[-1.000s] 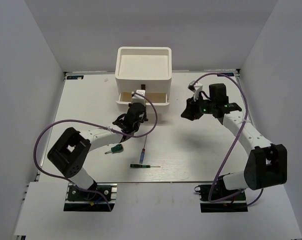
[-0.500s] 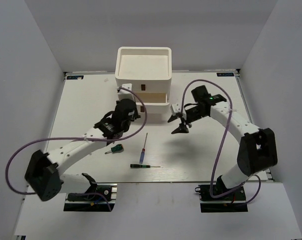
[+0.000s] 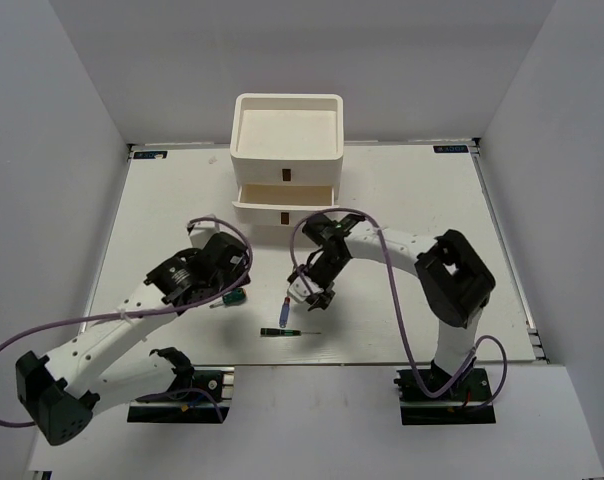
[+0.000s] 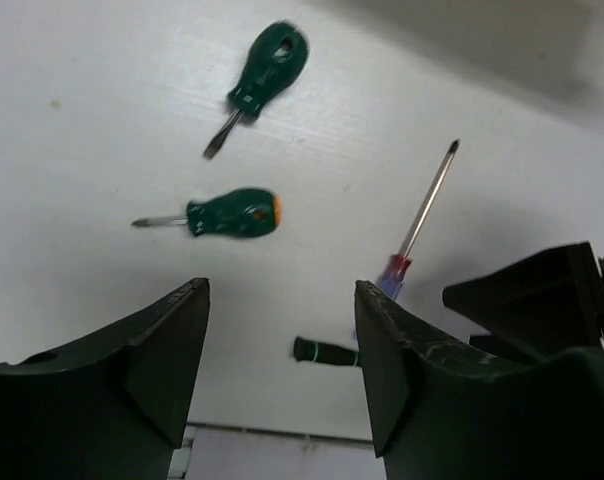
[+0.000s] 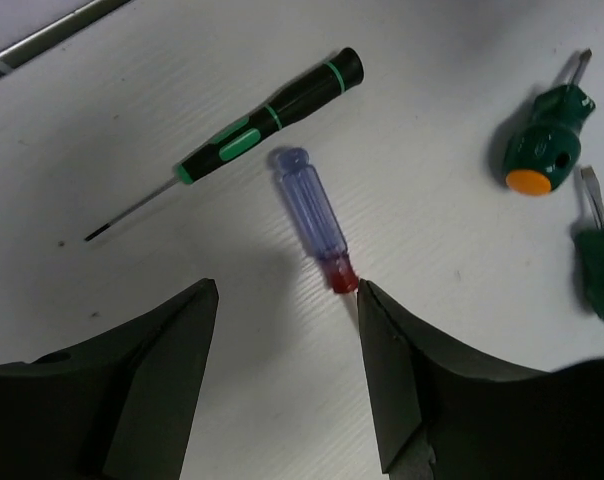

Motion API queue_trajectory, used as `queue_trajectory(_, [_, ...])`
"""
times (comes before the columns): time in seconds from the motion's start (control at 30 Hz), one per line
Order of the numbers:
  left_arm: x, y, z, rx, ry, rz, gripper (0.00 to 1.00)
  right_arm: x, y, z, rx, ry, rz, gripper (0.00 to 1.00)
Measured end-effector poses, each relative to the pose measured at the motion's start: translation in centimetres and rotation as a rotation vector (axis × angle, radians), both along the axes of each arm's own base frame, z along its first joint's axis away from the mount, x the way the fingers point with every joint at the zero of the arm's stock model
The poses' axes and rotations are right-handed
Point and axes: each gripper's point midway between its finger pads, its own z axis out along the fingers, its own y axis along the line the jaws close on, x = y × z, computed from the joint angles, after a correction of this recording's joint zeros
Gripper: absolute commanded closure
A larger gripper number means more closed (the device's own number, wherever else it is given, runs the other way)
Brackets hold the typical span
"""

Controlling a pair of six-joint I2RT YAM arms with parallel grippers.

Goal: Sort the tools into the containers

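The white organizer [image 3: 287, 125] stands at the back, with brown-tabbed drawers below its top tray. My left gripper [image 3: 230, 277] [image 4: 282, 370] is open and empty, hovering over two stubby green screwdrivers [image 4: 267, 65] [image 4: 232, 213]; only one [image 3: 232, 297] shows from above. My right gripper [image 3: 312, 288] [image 5: 287, 385] is open and empty, just above the shaft end of the red-blue screwdriver [image 5: 310, 215] [image 3: 286, 309] [image 4: 422, 215]. The black-green precision screwdriver [image 3: 280, 331] [image 5: 267, 118] lies just beyond its handle. The pliers are out of view.
The lower drawer front [image 3: 282, 212] sticks out a little from the organizer. The table's near edge [image 3: 312, 362] lies just beyond the precision screwdriver. The two grippers are close together, and the right one [image 4: 532, 300] shows in the left wrist view.
Both arms swung away from the organizer, the left one toward the near left, the right one toward the near middle. The left gripper moved over the green screwdrivers, the right one came down over the red-blue screwdriver.
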Motion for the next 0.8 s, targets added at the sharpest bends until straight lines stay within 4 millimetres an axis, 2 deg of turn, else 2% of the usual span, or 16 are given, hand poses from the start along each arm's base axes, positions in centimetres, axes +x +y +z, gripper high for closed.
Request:
queue_trajectory(0.13, [-2.4,1.8,0.2,-0.039,0.018,0.041,0.29,-0.6,1.9,-1.4,-0.024,-0.052,0.072,0.37])
queue_trajectory(0.27, [-3.9,2.9,0.8,-0.083,0.006,0.071,0.29,-0.9,3.3,-2.8,-0.047,-0.089,0.113,0.38])
queue_trajectory(0.4, [-5.1,3.6,-0.3,-0.086,0.04,0.085,0.29,-1.0,4.3,-3.8,-0.075,-0.113,0.143,0.45])
queue_trajectory(0.5, [-5.5,3.7,-0.8,-0.084,0.061,0.089,0.29,-0.6,4.6,-4.4,-0.1,-0.138,0.163,0.56])
queue_trajectory(0.53, [-5.5,3.7,-0.8,-0.086,0.064,0.09,0.29,-0.6,4.6,-4.5,-0.11,-0.145,0.171,0.66])
queue_trajectory(0.63, [-5.5,3.6,-1.0,-0.084,0.076,0.091,0.29,-0.4,4.3,-4.8,-0.135,-0.153,0.192,0.8])
queue_trajectory(0.67, [-5.5,3.5,-1.1,-0.085,0.08,0.094,0.25,-0.4,4.2,-4.8,-0.144,-0.155,0.196,0.86])
queue_trajectory(0.8, [-5.0,2.9,-1.6,-0.089,0.1,0.114,0.19,-0.9,2.8,-4.8,-0.199,-0.134,0.211,0.99])
